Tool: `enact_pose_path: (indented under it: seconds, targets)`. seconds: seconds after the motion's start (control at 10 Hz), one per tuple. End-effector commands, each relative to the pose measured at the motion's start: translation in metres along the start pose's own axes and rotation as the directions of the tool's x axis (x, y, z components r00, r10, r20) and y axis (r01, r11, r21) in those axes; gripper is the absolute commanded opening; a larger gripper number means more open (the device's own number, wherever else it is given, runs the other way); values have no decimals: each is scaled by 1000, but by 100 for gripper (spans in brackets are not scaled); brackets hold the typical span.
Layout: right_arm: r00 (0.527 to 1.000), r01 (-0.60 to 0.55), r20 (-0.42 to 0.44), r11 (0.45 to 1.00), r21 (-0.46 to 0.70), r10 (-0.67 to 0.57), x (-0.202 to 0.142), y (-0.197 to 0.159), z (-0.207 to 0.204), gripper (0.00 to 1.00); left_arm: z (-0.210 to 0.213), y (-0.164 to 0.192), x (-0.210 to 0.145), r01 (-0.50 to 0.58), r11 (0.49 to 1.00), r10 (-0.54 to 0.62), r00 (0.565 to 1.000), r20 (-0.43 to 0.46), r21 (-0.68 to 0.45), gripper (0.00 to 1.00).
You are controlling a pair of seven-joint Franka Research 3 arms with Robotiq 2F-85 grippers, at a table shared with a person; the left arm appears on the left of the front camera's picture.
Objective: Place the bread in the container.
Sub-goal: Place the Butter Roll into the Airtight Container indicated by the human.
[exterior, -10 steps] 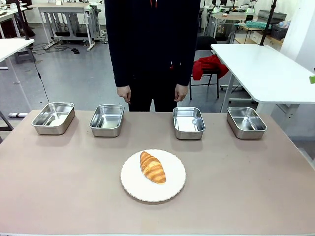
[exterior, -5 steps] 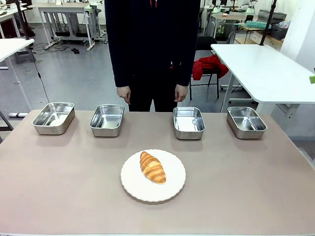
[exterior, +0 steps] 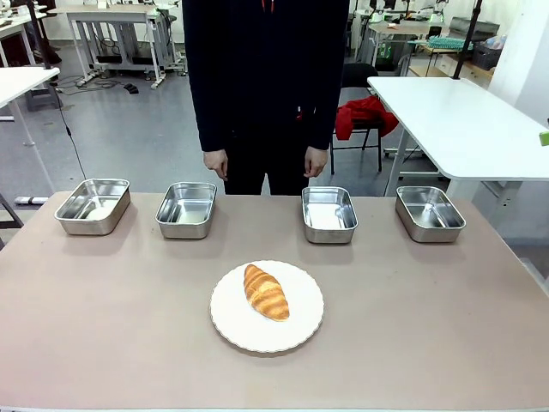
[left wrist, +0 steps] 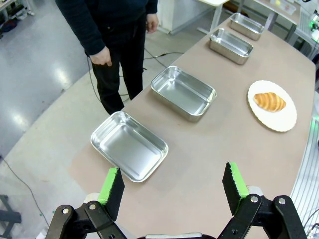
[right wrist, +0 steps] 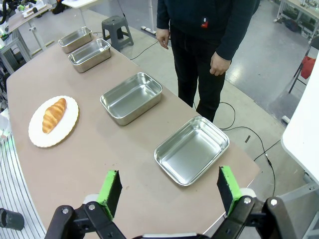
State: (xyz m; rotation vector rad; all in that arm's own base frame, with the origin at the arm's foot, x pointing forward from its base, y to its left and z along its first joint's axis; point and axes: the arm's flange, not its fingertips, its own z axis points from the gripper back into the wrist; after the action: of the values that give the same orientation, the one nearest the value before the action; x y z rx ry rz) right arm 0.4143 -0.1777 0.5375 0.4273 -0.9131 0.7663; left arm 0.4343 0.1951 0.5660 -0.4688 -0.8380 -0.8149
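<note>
The bread point(exterior: 266, 293), a golden-brown croissant, lies on a round white plate point(exterior: 300, 330) at the table's front middle. Several steel pans alike stand in a row along the far edge, and which one is the container I cannot tell: far left point(exterior: 93, 206), middle left point(exterior: 186, 209), middle right point(exterior: 328, 214), far right point(exterior: 430, 213). My left gripper point(left wrist: 173, 180) hangs open and empty high up, short of the leftmost pan point(left wrist: 128, 145), with the bread point(left wrist: 269, 101) far off. My right gripper point(right wrist: 169, 183) is open and empty short of the rightmost pan point(right wrist: 192, 149), far from the bread point(right wrist: 54, 115).
A person in dark clothes stands at the far edge between the two middle pans, hands point(exterior: 216, 163) hanging at the sides. A white table point(exterior: 463, 120) stands beyond the back right corner. Bare brown tabletop point(exterior: 429, 326) surrounds the plate.
</note>
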Motion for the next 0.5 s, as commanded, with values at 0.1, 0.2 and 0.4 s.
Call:
enact_pose_path:
  seconds: [0.1,0.2,0.4]
  targets:
    - [1000,-2,4,1000,-1,2,1,1,1,100,0,0,0,14,1000,-14,1000,18,0,100]
    - [1000,-2,4,1000,-1,2,1,1,1,100,0,0,0,14,1000,-14,1000,18,0,100]
    - [1000,-2,4,1000,-1,2,1,1,1,100,0,0,0,14,1000,-14,1000,18,0,100]
